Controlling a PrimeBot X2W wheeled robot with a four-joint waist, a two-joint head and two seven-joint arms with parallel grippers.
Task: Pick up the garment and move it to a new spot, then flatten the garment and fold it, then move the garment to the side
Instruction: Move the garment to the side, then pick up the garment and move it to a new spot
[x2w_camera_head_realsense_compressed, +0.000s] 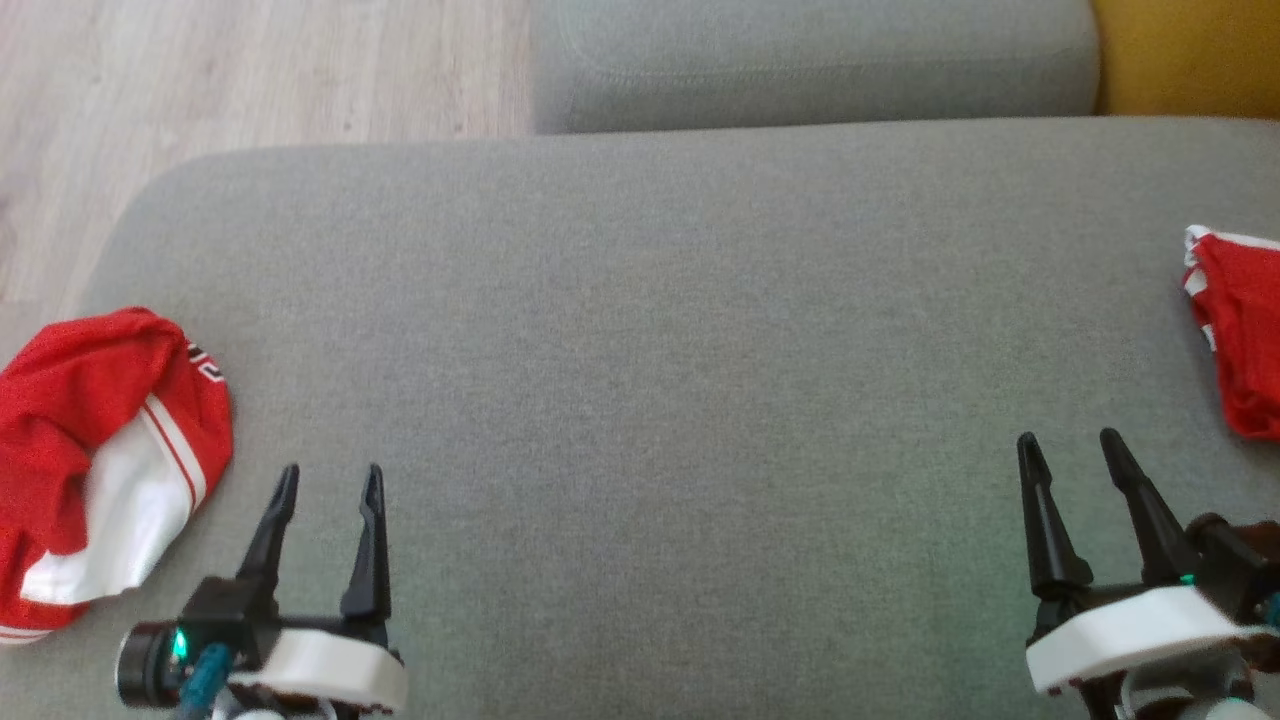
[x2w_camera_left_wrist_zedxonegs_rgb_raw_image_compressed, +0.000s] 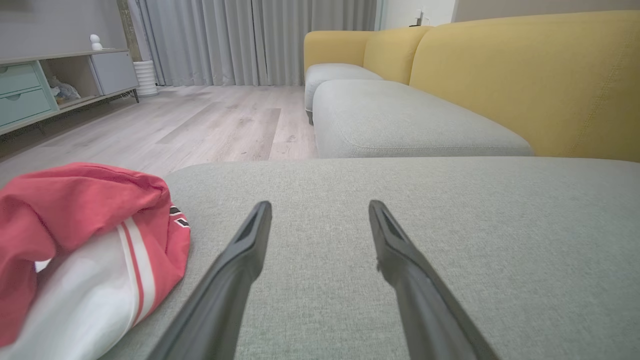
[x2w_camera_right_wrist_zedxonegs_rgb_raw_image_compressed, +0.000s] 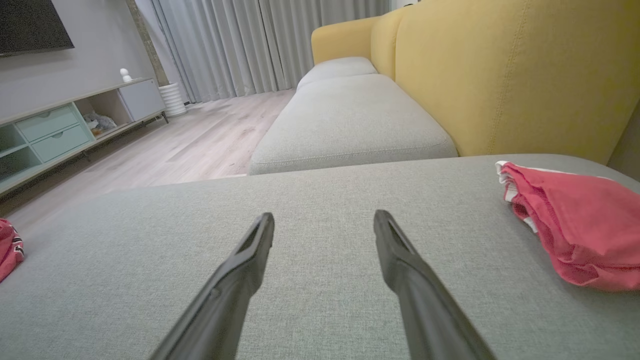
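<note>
- My left gripper (x2w_camera_head_realsense_compressed: 332, 468) sits nearest, at the lower left of the head view. Its two dark fingers are spread apart with nothing between them, and bare grey fabric shows in the gap.
- My right gripper (x2w_camera_head_realsense_compressed: 1067, 435) is at the lower right, likewise released. Its fingers are parted and empty, pointing out over the seat.
- Both rest low over the wide grey cushion (x2w_camera_head_realsense_compressed: 640, 330), whose middle stretch lies bare between my two arms.
- Just beside my left fingers, to their outer side, the red-and-white garment (x2w_camera_head_realsense_compressed: 90, 440) lies crumpled in a heap at the cushion's left edge. It is red on top, with a white panel and red stripes turned toward me and a scrap of dark lettering at its far rim. My fingers are not touching it.
- A second red garment (x2w_camera_head_realsense_compressed: 1245, 340) with white trim lies folded at the cushion's right edge, a little beyond my right fingertips and apart from them.
- Past the cushion's far edge stands another grey seat cushion (x2w_camera_head_realsense_compressed: 810, 60), with the yellow backrest (x2w_camera_head_realsense_compressed: 1190, 55) at its right.
- To the left of that runs pale wooden flooring (x2w_camera_head_realsense_compressed: 250, 70).
- Farthest off, in my left wrist view, a low sideboard (x2w_camera_left_wrist_zedxonegs_rgb_raw_image_compressed: 30, 85) with green drawers stands against the wall, and grey curtains (x2w_camera_left_wrist_zedxonegs_rgb_raw_image_compressed: 250, 40) hang down to the floor.
</note>
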